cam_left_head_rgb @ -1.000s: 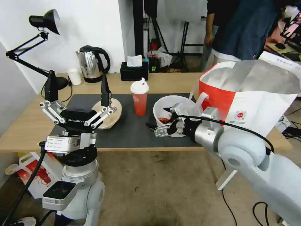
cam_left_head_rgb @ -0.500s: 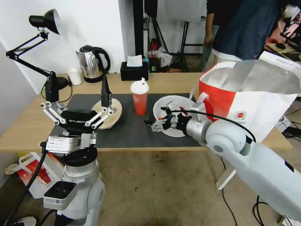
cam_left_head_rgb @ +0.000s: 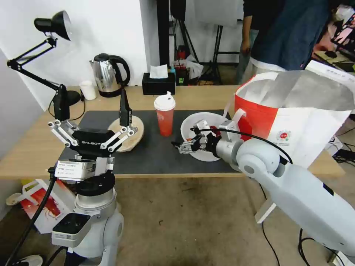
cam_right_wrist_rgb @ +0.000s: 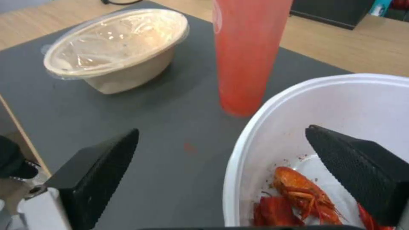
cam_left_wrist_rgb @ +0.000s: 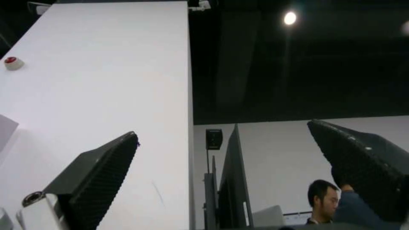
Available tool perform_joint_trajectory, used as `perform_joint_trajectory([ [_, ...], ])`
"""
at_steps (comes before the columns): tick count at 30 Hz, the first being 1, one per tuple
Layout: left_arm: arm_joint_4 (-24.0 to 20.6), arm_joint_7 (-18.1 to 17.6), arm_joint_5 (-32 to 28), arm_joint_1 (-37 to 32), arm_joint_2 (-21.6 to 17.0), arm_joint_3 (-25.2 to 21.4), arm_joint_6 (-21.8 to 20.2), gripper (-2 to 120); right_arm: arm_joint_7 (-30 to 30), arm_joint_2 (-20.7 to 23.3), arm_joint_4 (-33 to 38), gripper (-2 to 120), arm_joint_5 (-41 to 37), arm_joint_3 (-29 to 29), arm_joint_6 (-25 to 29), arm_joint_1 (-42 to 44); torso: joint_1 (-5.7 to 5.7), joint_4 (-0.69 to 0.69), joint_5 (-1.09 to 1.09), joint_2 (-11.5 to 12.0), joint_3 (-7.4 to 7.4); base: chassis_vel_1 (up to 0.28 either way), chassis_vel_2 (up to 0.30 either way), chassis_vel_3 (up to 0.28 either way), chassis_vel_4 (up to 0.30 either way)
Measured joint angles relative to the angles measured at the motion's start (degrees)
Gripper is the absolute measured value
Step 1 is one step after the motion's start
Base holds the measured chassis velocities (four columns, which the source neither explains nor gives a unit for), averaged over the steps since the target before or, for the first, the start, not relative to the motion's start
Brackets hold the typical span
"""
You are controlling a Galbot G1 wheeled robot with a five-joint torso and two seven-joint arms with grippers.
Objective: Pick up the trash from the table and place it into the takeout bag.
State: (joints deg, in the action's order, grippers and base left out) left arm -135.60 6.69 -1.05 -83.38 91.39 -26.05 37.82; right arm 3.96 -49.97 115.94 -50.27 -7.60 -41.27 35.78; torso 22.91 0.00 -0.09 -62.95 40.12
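Note:
The white bowl (cam_left_head_rgb: pixel 207 120) with red crayfish shells sits on the black mat (cam_left_head_rgb: pixel 155 155) of the table (cam_left_head_rgb: pixel 33 147). My right gripper (cam_left_head_rgb: pixel 183 137) is open at the bowl's near-left rim. In the right wrist view (cam_right_wrist_rgb: pixel 221 132) one finger is outside the bowl (cam_right_wrist_rgb: pixel 362 105) and the other is over its inside. The red cup (cam_left_head_rgb: pixel 165 117) (cam_right_wrist_rgb: pixel 247 54) stands upright left of the bowl. The beige bowl (cam_left_head_rgb: pixel 138 137) (cam_right_wrist_rgb: pixel 115 48) lies further left, partly hidden by my left gripper (cam_left_head_rgb: pixel 92 107). That gripper (cam_left_wrist_rgb: pixel 221 134) points upward, open and holding nothing. The takeout bag (cam_left_head_rgb: pixel 296 111) stands open at the right.
At the back of the table stand a desk lamp (cam_left_head_rgb: pixel 55 26), a kettle (cam_left_head_rgb: pixel 109 74), a small white cup (cam_left_head_rgb: pixel 88 89) and a black tissue box (cam_left_head_rgb: pixel 158 83). A smaller printed bag (cam_left_head_rgb: pixel 40 207) lies on the floor at the left. A person stands behind the table.
My right arm has reached forward and its gripper has shifted slightly left and down along the white bowl's rim. The left arm has not moved.

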Motion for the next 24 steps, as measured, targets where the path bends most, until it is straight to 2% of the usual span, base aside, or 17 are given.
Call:
perform_joint_trajectory([
  [24, 0.30, -0.01, 0.07, 0.00, 0.00, 0.42, 0.19, 100, 0.09, -1.05, -3.08, 98, 2.07, -2.31, 0.03, -0.15, 0.00, 0.00, 0.00, 0.00, 0.00, 0.000, 0.000, 0.000, 0.000],
])
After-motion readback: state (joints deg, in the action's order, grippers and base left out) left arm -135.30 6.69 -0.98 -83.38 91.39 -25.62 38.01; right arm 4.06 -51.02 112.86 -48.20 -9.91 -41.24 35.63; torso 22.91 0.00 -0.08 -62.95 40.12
